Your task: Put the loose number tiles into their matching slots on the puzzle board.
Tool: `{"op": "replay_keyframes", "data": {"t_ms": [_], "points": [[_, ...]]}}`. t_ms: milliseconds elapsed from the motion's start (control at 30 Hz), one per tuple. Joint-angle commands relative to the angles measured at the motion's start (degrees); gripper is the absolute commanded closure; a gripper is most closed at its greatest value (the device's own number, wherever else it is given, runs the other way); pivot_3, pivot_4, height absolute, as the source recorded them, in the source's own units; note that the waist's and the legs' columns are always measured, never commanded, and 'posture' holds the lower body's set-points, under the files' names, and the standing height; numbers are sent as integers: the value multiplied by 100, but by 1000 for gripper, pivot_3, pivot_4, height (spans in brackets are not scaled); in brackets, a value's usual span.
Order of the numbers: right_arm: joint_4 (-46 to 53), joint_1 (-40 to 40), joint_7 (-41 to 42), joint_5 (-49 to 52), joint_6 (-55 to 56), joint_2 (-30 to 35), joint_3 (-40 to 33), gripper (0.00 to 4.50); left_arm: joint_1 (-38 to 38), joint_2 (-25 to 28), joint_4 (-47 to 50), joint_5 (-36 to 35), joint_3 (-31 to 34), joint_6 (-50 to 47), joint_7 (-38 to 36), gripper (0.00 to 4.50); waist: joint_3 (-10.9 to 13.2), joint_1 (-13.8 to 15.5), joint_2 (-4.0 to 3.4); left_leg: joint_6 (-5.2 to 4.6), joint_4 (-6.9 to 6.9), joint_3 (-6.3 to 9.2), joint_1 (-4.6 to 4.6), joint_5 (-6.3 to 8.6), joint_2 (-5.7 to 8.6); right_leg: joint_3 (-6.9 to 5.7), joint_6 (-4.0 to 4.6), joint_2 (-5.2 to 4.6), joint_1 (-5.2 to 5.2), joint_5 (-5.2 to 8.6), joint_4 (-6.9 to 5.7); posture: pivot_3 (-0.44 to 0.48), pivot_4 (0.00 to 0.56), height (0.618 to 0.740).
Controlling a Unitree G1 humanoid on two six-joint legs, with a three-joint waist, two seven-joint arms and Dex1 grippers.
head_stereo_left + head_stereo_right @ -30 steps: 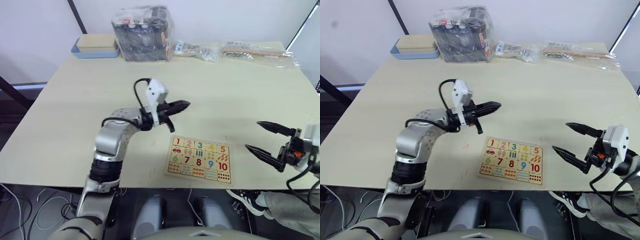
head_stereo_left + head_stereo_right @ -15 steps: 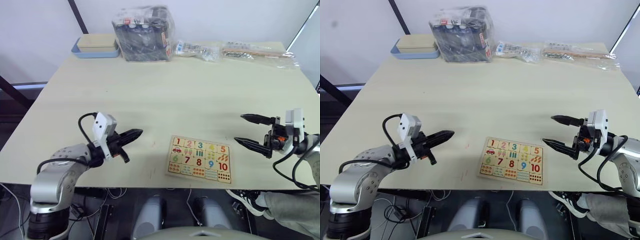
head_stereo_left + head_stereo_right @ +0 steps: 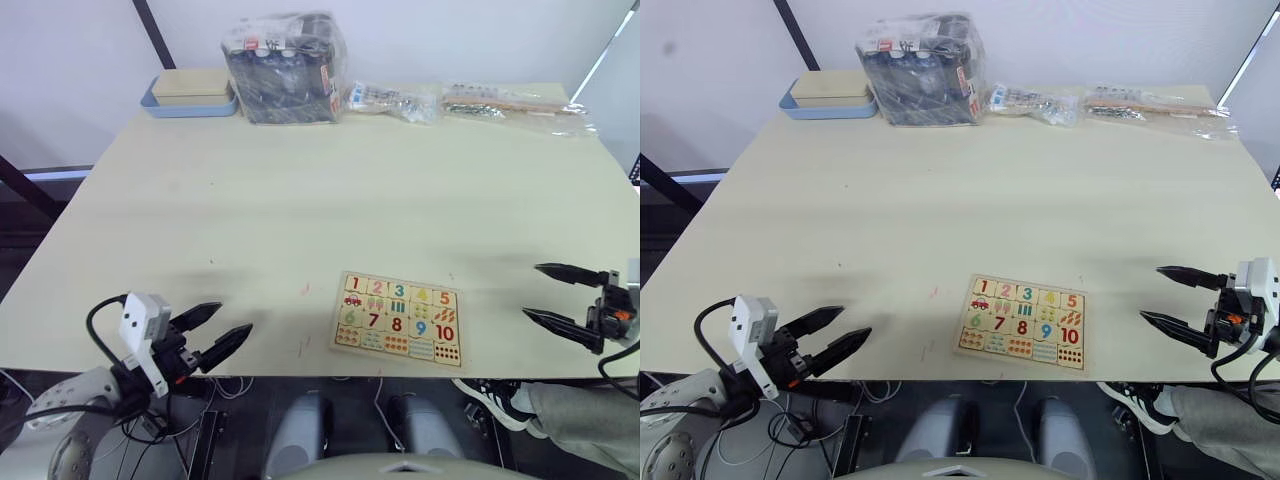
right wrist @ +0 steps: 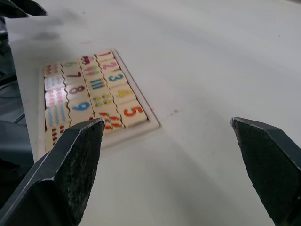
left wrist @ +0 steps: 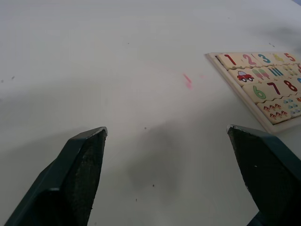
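The left gripper [image 3: 212,334], with two black fingers spread and nothing held, is positioned at the near left edge of the pale beige rectangular table [image 3: 300,200]. The right gripper [image 3: 558,294], likewise black-fingered, spread and empty, is positioned at the near right edge. Between the two, near the front edge, the flat rectangular pale-wood puzzle board [image 3: 399,317] is laid on the table, well apart from both grippers. Its top row is occupied by the small square pale-wood number tiles [image 3: 399,292], printed 1 to 5 in colour; each is seated in its slot, in order. The row of digits 6 to 10 [image 3: 398,326] is seen below the counting pictures.

At the far edge, a blue tray holding a beige box [image 3: 190,91] is placed at the left. Beside it stands a dark block wrapped in clear plastic [image 3: 285,66]. Further right, clear plastic bags of small parts [image 3: 470,100] are laid along the edge.
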State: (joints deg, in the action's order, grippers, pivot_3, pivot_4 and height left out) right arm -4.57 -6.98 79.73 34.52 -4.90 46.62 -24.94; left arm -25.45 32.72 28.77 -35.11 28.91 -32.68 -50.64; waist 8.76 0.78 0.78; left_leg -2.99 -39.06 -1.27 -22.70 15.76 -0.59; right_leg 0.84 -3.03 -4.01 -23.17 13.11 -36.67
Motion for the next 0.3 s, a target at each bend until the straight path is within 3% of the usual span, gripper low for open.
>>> {"op": "replay_keyframes", "data": {"t_ms": [33,300], "points": [[-103,-96,109,27,162,134,-305,0,-162,-56,104,-62,123,194,109,48,0,0,0,0,0,0,0,0,0,0,0,0,0,0,0,0,150,740],[-142,-205,209,25,213,146,-295,0,-267,-128,1,-85,-40,277,196,48,0,0,0,0,1,0,-2,0,0,0,0,-1,0,0,4,0,150,740]]}}
